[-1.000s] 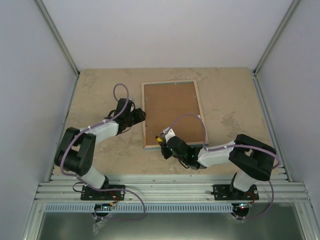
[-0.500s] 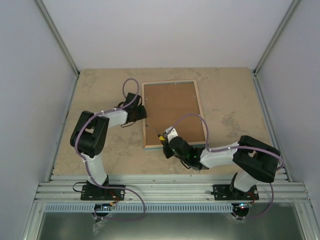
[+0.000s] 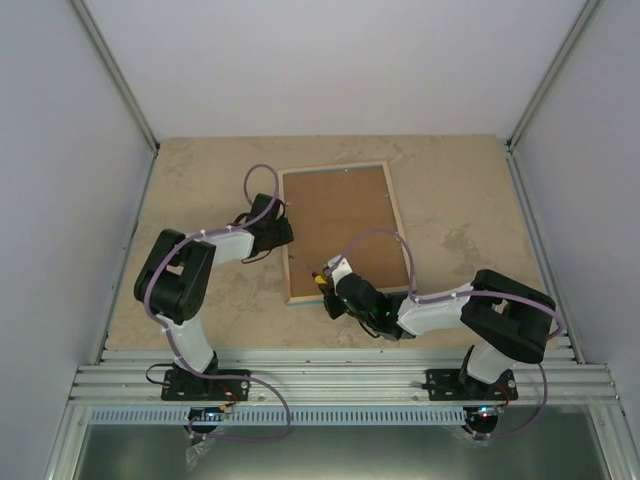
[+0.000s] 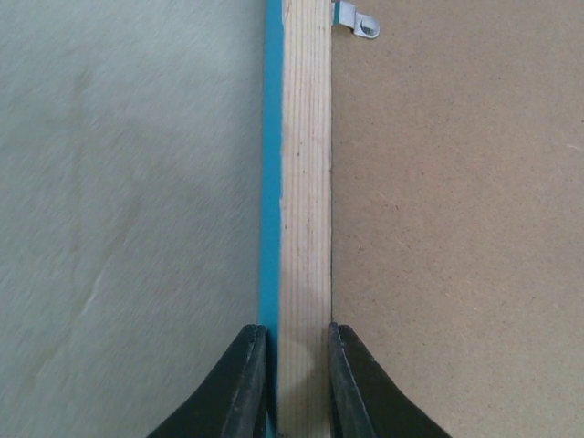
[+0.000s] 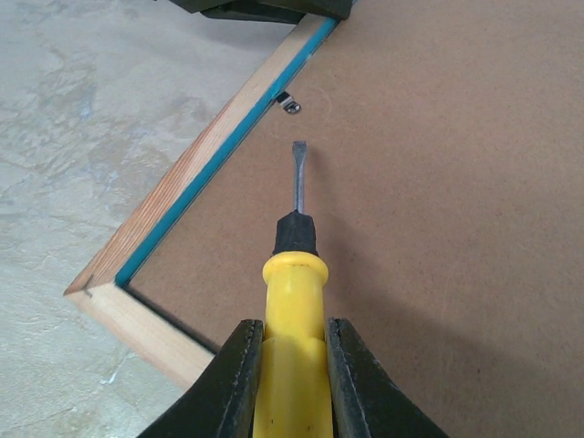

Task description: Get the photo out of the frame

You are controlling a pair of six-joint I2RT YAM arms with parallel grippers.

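Frame lies face down in the middle of the counter, brown backing uppermost. Your left end effector is clamped across the frame's left wooden rail. Your right end effector grips a yellow-handled screwdriver, its blade over the backing near a metal clip by that rail.

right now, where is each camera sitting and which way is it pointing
Top external: fixed above and behind the bases, looking down at the table and the face-down frame; both arms show whole.
Left wrist: on the left arm, looking along the frame's left rail; the left gripper straddles that rail.
Right wrist: low over the fibreboard backing, looking along the screwdriver in the right gripper toward a metal clip.
Shared: both wrist views show the left rail and backing.
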